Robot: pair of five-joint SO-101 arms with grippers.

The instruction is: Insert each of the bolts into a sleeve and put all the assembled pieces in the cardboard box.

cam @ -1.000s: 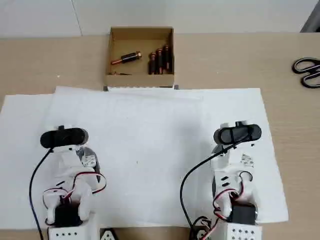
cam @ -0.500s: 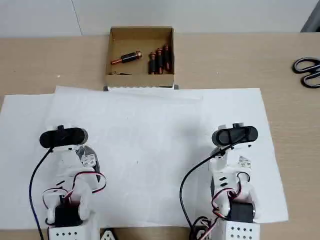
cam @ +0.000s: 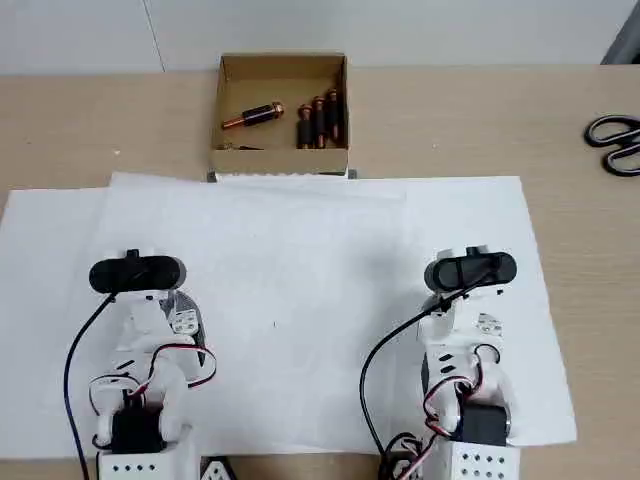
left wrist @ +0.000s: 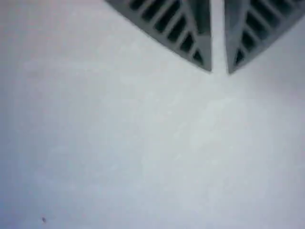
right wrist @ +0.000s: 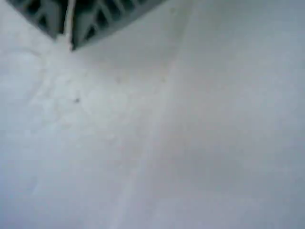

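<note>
While assembled pieces [cam: 319, 120] lie in cardboard box [cam: 280, 160] | left tool [left wrist: 219, 71], right tool [right wrist: 70, 45] closed

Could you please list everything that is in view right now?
Assembled pieces: five, black and copper, in the box; one lying apart, three side by side, one mostly hidden.
Cardboard box: one, brown, far side of the table.
Paper: at least two overlapping sheets, white, middle of the table.
Scissors: one pair, dark, right edge of the table.
Table: one, light wood.
Arms: two, white and black, near edge.
Left gripper: grey, over paper.
Right gripper: grey, over paper.
</note>
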